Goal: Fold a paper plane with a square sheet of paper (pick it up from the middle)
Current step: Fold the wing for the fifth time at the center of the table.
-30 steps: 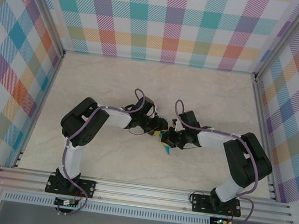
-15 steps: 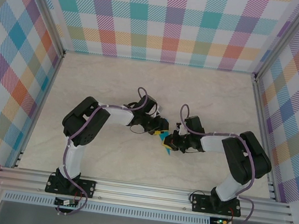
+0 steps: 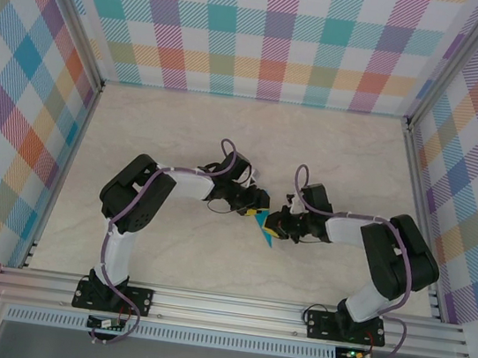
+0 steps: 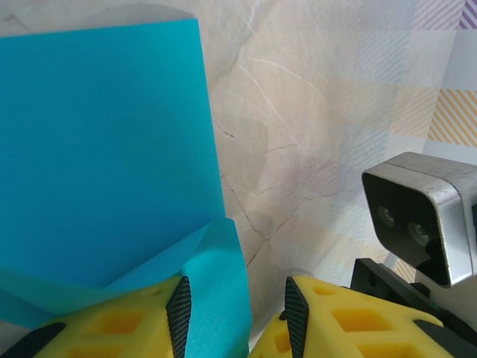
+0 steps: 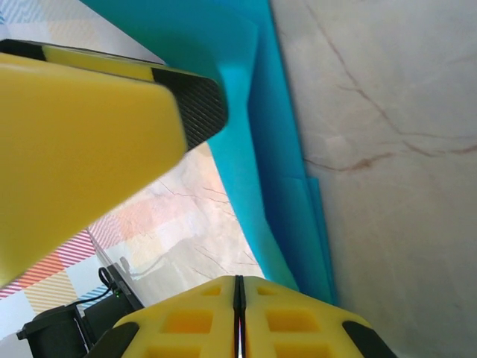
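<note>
**Tip to tip over the folded teal paper**

Mid-table (image 3: pixel 183 135), and the two arms meet nose to nose. The left gripper (image 4: pixel 237 294) has its yellow fingers parted, with a clear gap between the black pads. The teal paper (image 4: pixel 104 149) spreads flat ahead of it and off to its left. A raised flap curls back into that gap and lies against the pad on the left of the wrist view. The other pad stands clear of it, so nothing is squeezed there. Just ahead and to the right of those fingers sits the right arm's wrist camera (image 4: pixel 421 216).

Over to the right gripper (image 5: pixel 237 282): its fingers are pressed together, with one thin seam between them. The paper runs in layered folds straight ahead of it and comes down to the tip of its right-hand finger, beside the seam rather than on it. Whether any edge is nipped, I cannot tell. The left gripper's finger (image 5: pixel 89 142) looms close above and to the left. From overhead, a teal point pokes out from between the two grippers toward the arm bases.
</note>
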You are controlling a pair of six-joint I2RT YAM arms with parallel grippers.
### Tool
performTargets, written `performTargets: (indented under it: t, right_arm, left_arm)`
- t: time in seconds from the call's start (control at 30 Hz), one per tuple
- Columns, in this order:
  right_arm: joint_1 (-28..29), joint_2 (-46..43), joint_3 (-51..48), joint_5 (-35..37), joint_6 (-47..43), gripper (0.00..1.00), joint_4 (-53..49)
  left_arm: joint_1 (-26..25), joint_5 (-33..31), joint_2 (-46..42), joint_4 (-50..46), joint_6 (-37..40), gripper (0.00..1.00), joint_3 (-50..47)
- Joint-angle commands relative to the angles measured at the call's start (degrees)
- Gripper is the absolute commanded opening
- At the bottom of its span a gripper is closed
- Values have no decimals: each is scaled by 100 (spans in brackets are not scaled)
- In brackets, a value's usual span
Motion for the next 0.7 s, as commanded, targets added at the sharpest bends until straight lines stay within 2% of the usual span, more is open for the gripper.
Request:
performTargets:
  t: [0.0,0.23,0.67]
  right_arm:
    - [-22,228,108,-230,-37,11,26]
    - [-43,450,-14,387,-125,9,-324]
    - [-71,611,-272,389,114,2,-181]
  left_arm:
    - [36,-111,228,-273,81,41,23]
    - [38,-39,216,-183,62,42,40]
    - [63,339,-491,27,551,51,289]
